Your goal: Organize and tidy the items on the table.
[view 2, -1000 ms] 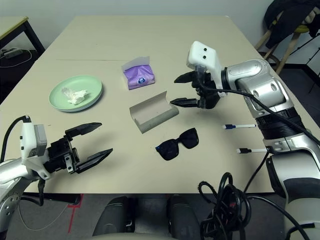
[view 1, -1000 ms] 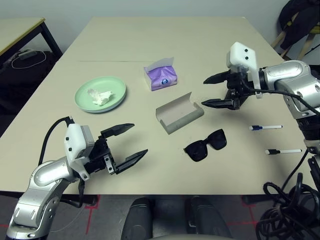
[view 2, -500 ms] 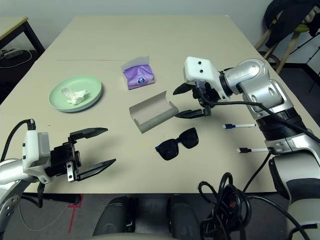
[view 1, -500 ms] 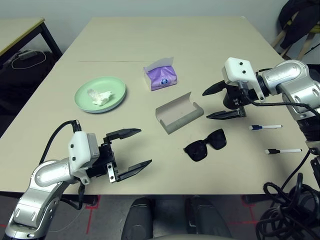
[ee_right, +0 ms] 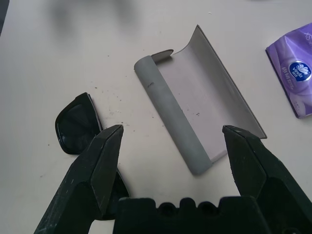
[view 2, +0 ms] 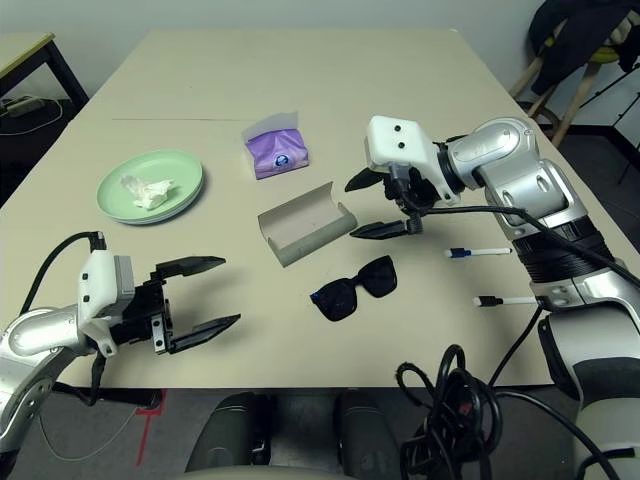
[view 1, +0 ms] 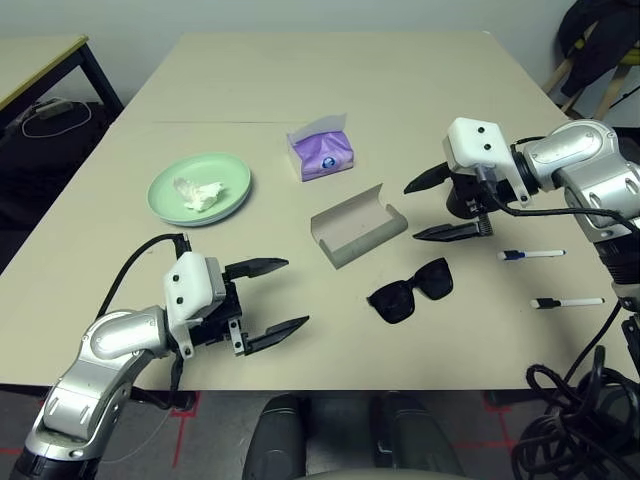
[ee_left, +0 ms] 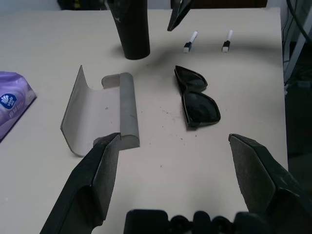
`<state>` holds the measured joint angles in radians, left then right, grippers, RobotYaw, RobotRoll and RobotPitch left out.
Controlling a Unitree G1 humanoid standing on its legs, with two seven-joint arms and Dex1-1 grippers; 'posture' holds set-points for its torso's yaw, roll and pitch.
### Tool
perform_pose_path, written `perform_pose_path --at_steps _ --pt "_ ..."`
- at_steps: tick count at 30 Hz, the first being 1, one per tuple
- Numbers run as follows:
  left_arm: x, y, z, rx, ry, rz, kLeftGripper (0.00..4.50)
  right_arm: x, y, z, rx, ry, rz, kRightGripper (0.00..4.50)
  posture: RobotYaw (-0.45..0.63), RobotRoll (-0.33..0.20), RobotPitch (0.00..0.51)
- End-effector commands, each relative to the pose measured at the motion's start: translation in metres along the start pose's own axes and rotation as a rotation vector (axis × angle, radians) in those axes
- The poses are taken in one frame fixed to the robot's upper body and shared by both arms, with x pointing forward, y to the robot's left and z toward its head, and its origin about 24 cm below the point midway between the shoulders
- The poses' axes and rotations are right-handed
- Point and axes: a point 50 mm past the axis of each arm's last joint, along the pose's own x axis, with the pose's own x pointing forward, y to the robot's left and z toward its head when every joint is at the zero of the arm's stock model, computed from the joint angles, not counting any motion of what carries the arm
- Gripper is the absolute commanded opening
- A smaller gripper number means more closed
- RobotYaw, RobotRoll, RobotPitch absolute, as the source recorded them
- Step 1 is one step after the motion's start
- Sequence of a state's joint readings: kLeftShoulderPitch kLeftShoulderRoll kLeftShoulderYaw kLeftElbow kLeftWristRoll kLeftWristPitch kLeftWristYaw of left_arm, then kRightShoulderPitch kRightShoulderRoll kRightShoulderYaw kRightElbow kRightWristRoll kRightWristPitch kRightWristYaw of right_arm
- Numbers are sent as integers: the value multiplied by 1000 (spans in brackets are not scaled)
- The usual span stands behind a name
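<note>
Right gripper (view 1: 445,208): released, jaws wide, empty; hangs above the table (view 1: 400,90) just right of the case, pointing left and down.
Left gripper (view 1: 275,297): released, jaws wide, empty; low over the near left of the table, pointing right toward the sunglasses.
Case (view 1: 358,227): grey, lying open at mid-table, lid raised on its far side; long axis runs near-left to far-right.
Sunglasses (view 1: 411,290): black, folded, just near and right of the case, apart from it; long axis roughly parallel to the case.
Key relation: sunglasses lie near and slightly left of the right gripper, between the two grippers; the right one looks nearer to them and to the case, so it is likely the arm to load the case.
Plate (view 1: 199,188): one, pale green, far left, holding one crumpled tissue (view 1: 199,193).
Pens (view 1: 531,255): two, white, on the right, lying left-right, one nearer than the other.
Tissue pack (view 1: 321,150): one, purple, far of the case.
Count: one case, one sunglasses, one plate, one tissue, two pens.
</note>
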<state>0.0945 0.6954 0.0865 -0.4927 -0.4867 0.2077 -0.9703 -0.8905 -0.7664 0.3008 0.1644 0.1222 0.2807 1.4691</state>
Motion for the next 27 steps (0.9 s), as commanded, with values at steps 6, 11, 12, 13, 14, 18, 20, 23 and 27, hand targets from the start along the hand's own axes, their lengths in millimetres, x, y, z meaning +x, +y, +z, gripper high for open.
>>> perform_pose_path --at_steps 6,11,12,13,14,18,20,23,27 --pt "-4 -1 5 11 -121 -20 4460 -2 4 0 -31 21 46 4500 136 0 101" --pt "-9 -9 0 -1 -101 -110 4460 -1 6 2 -60 39 83 4500 136 0 101" --pt "-10 -9 -1 5 -96 -118 4460 -1 7 3 -70 44 92 4500 136 0 101" --pt "-11 -9 -1 9 -92 -124 4460 0 7 3 -76 46 98 4500 136 0 101" --pt "-11 -8 -2 13 -86 -124 4460 1 8 4 -81 48 106 4500 136 0 102" --pt "-13 -8 -8 19 -34 -156 4460 8 16 11 -132 81 194 4500 131 0 103" --pt "-13 -9 -11 15 -13 -172 4460 10 18 13 -139 93 212 4500 129 0 103" --pt "-11 -8 -13 9 -1 -173 4460 14 20 16 -163 103 233 4500 127 0 103" --pt "-9 -8 -16 9 11 -175 4460 16 25 17 -189 120 262 4500 126 0 102"
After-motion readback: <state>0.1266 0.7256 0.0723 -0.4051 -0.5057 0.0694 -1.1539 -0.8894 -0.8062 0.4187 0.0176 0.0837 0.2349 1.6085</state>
